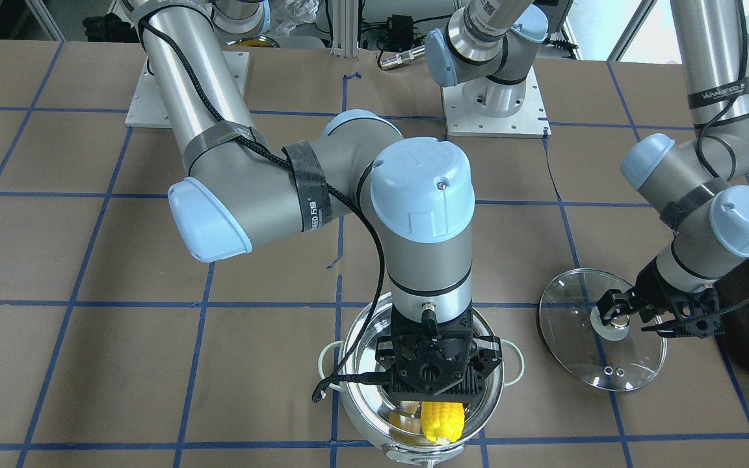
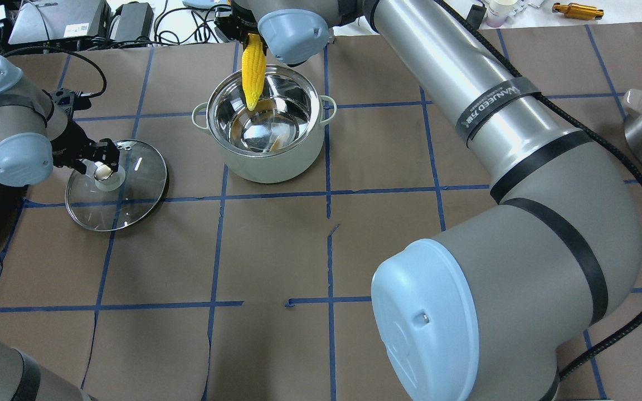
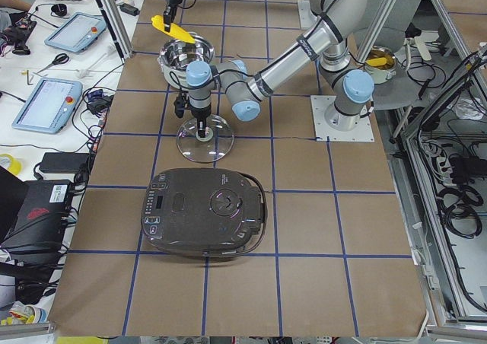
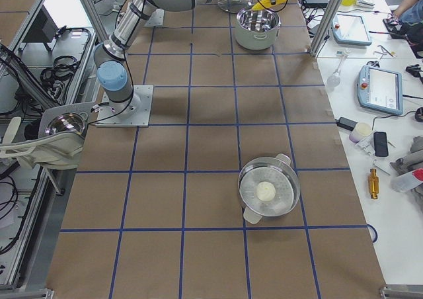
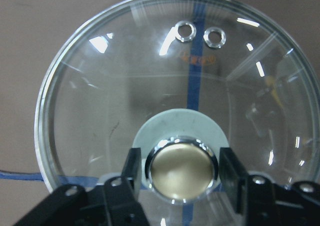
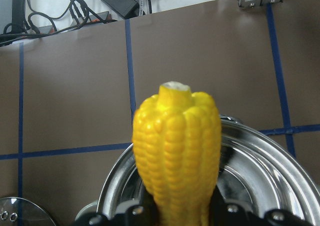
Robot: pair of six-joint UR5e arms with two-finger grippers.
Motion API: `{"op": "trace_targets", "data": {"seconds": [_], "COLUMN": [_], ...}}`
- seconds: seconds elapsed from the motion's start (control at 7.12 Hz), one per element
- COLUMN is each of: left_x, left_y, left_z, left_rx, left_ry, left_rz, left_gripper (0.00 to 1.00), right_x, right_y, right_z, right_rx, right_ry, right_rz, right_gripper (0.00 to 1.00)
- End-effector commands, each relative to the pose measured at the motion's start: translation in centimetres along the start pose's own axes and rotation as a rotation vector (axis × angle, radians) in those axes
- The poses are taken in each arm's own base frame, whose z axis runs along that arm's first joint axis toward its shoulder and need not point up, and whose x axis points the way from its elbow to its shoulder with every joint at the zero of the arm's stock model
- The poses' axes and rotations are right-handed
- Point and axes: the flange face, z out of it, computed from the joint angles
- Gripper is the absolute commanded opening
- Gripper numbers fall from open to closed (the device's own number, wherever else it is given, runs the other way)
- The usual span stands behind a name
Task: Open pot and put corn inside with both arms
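Gripping corn (image 2: pixel 253 75) above the pot (image 2: pixel 265 161) at its 12 o'clock rim, right fingers (image 6: pixel 142 211) should lower, then release; left fingers (image 5: pixel 132 173) loosely straddle the lid (image 5: pixel 100 111).

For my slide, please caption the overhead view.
Right gripper holds corn above the open pot; glass lid lies aside.

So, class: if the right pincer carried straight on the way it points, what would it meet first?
Probably the pot, its shiny inside: the right pincer points down into the open pot, and the corn it holds would touch first. Floor or wall, I cannot tell.
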Motion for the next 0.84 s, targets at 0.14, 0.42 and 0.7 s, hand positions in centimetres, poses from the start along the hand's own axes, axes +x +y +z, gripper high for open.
{"op": "trace_targets", "data": {"seconds": [0.14, 0.42, 0.7], "left_x": [-0.5, 0.9, 2.2], "left_y": [0.0, 0.0, -0.4], "left_z": [-4.9, -8.6, -14.3], "left_rx": [0.029, 0.085, 0.083], "left_ry": [-0.047, -0.061, -0.038], "left_rz": [-0.003, 0.017, 0.024], "left_gripper": [1.00, 1.00, 1.00], "right_x": [-0.1, 0.2, 0.5], "right_y": [1.3, 2.5, 4.5], "right_z": [3.8, 4.3, 4.4], "right_rx": [-0.052, -0.082, -0.187], "right_ry": [0.012, 0.025, -0.002], "right_rz": [0.018, 0.042, 0.068], "right_gripper": [0.03, 0.18, 0.72]}}
